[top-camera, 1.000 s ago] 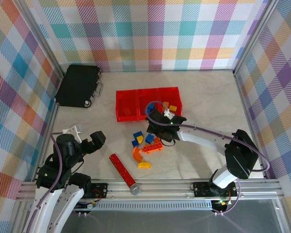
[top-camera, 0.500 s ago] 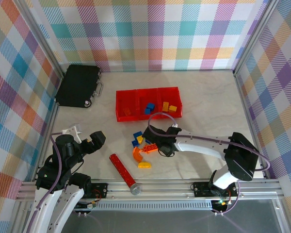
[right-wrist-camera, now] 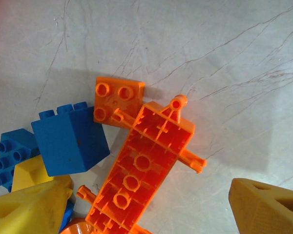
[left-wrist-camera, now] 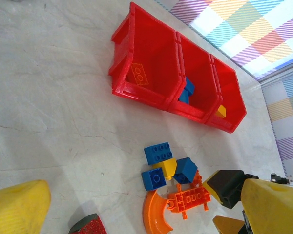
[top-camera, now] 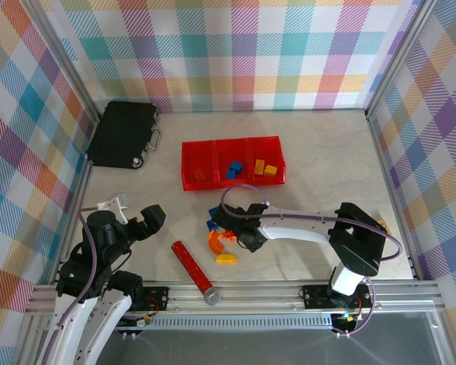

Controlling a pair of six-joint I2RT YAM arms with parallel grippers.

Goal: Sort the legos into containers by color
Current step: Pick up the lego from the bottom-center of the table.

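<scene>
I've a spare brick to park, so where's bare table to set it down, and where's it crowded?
Bare table lies right of the red bins, out to the right wall, and in the strip behind them. Another free patch runs from the black case down to the left arm. Crowded: the lego pile under the right gripper, red cylinder beside it.

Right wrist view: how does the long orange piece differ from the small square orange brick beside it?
The long orange piece lies underside up, hollow ribs showing; the small square orange brick sits studs up. The long piece is elongated with pegs at its ends; the square brick is smaller. Both are orange and lie against each other.
</scene>
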